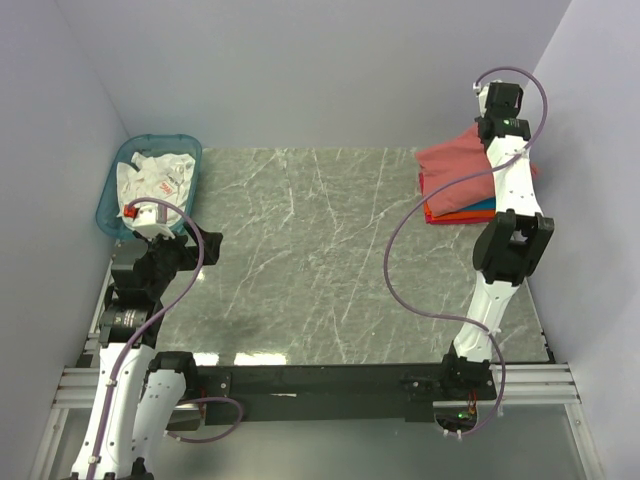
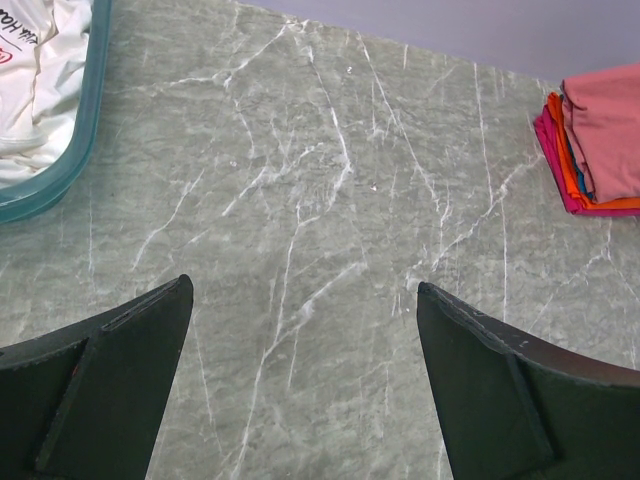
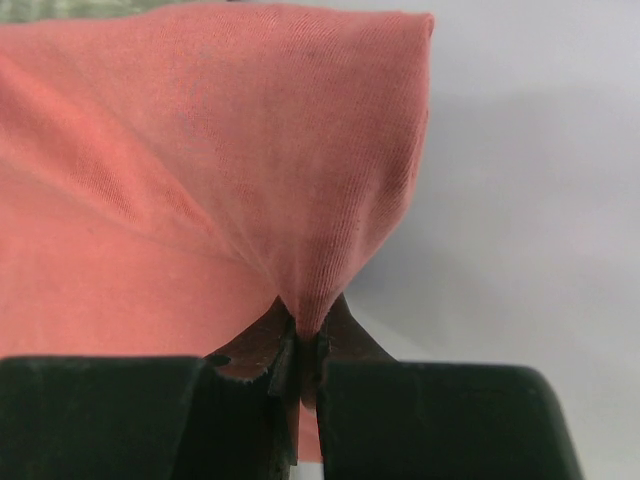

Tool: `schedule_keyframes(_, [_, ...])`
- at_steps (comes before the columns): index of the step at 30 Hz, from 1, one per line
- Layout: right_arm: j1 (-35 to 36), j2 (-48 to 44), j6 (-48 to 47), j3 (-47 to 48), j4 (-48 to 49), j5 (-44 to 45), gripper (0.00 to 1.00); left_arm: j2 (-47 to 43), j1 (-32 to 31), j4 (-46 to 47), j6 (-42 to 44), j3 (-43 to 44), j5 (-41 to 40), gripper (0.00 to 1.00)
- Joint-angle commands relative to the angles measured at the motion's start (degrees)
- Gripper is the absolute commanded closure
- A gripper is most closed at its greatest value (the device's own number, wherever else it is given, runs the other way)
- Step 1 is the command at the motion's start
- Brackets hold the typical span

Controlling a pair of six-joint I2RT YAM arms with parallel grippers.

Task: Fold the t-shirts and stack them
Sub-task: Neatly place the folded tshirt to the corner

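right gripper [image 3: 300, 345]: clenched on a thin pinch of red shirt [image 3: 200, 180] | red shirt: draped atop stack [image 1: 455, 212], far right corner | left gripper [image 2: 303, 290]: released, empty, near basket [image 1: 110, 200] | risk: pinch slipping out under cloth weight; pull dragging stack askew or off edge
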Motion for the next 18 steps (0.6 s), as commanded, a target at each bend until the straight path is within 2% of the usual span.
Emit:
schedule_keyframes(1, [-1.17, 0.44, -0.68, -1.35, 7.00, 3.47, 1.00, 0.18, 0.16, 1.27, 0.94, -0.02, 0.87, 0.01])
schedule_keyframes(9, [-1.88, 3.78, -1.56, -1.62, 10.17, 5.58, 0.98, 0.53, 0.16, 1.27, 0.93, 0.06, 0.87, 0.01])
schedule_keyframes(14, [-2.32, 6.24, -1.73, 0.58, 10.26, 6.19, 0.90, 0.71, 0.16, 1.18, 0.93, 0.06, 0.69, 0.01])
schedule_keyframes(17, [-2.41, 7.39, -2.52, 0.76, 11.40, 7.07, 0.76, 0.88, 0.16, 1.27, 0.93, 0.06, 0.78, 0.00])
schedule_keyframes(18, [-2.49, 8.00, -2.87, 0.67, 11.92, 7.33, 0.62, 0.97, 0.16, 1.18, 1.02, 0.06, 0.69, 0.00])
